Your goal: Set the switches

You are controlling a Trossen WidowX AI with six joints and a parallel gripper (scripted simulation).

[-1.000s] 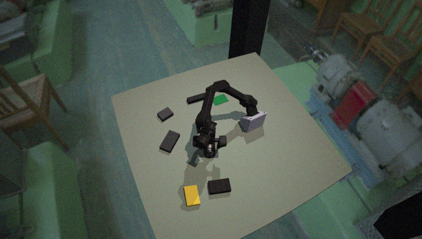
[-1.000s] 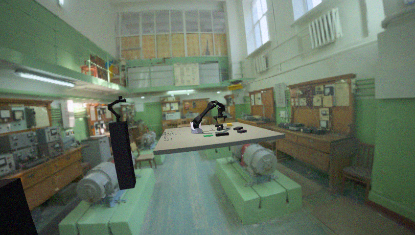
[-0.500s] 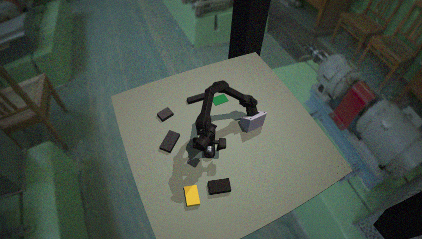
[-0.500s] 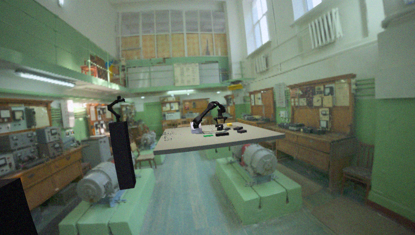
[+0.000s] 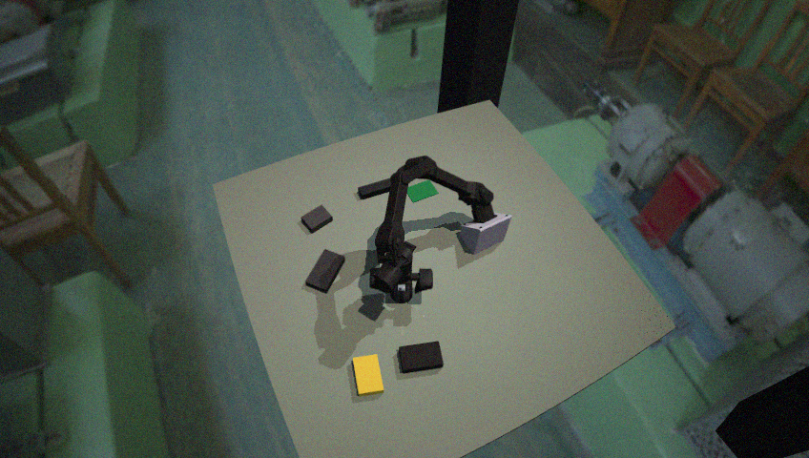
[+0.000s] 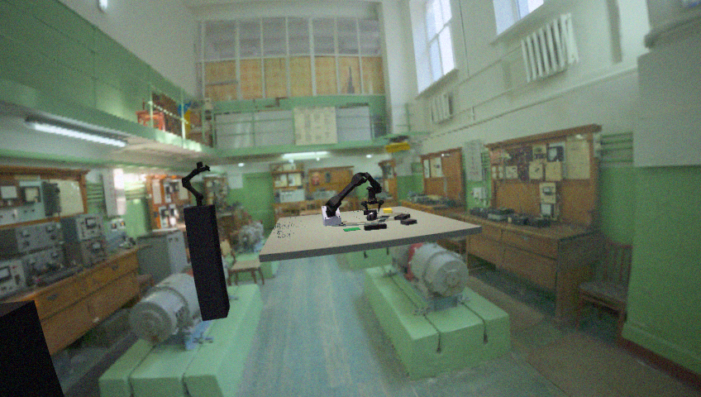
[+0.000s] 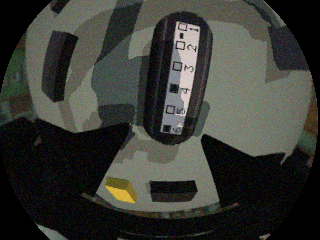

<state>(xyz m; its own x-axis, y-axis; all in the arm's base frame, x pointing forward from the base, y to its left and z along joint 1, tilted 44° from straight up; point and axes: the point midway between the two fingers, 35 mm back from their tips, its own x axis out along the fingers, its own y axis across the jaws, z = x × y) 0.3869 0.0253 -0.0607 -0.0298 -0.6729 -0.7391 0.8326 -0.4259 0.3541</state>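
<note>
The dark controller unit (image 7: 203, 75) (image 5: 402, 295) lies upside down on the bench (image 5: 539, 340), its underside facing the wrist camera. The white label (image 7: 187, 55) shows squares 1, 2, 3 and 5 empty and squares 4 and 6 filled. A small dark mark sits between squares 1 and 2. The rocker switches are hidden beneath the unit. My gripper (image 7: 166, 132) (image 5: 404, 278) (image 6: 373, 205) is open and empty above the unit. In the wrist view its fingertips appear on either side of the unit's end with number 6. The exact height gap is hard to tell.
A yellow block (image 5: 367, 374) (image 7: 121, 190) and a black block (image 5: 420, 357) (image 7: 173, 191) lie near each other. Two dark blocks (image 5: 324, 270) (image 5: 317, 218) lie on the other side. A dark bar (image 5: 373, 189) and a green plate (image 5: 422, 191) lie beyond the arm.
</note>
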